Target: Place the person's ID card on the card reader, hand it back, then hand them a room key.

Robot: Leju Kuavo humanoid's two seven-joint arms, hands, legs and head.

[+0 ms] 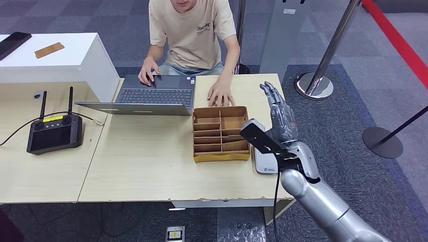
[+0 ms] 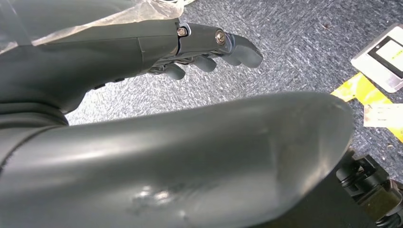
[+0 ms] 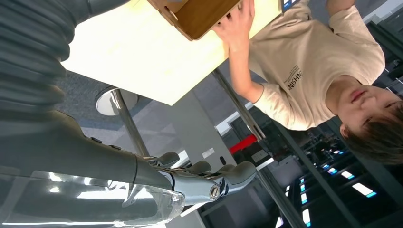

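- The right hand [image 1: 280, 113] is raised above the right end of the wooden table [image 1: 151, 166], fingers straight and slightly apart, holding nothing.
- In the right wrist view the same hand [image 3: 204, 178] shows its fingers stretched out into open air, nothing between them.
- The left hand [image 2: 209, 47] hangs over grey carpet [image 2: 294, 57], its fingers loosely extended and empty.
- The card reader [image 1: 264, 162], a flat light-grey pad, lies on the table just right of the cardboard divider box [image 1: 220, 133], partly hidden by the right wrist.
- The divider box holds several compartments; whether cards sit in them cannot be told, and no ID card can be made out.
- A person [image 1: 194, 30] in a beige T-shirt sits across the table, one hand on a laptop [image 1: 151, 95], the other hand [image 1: 220, 95] flat on the table, touching the far edge of the box.
- A black handheld controller [image 1: 53, 132] with two antennas lies on the left table.
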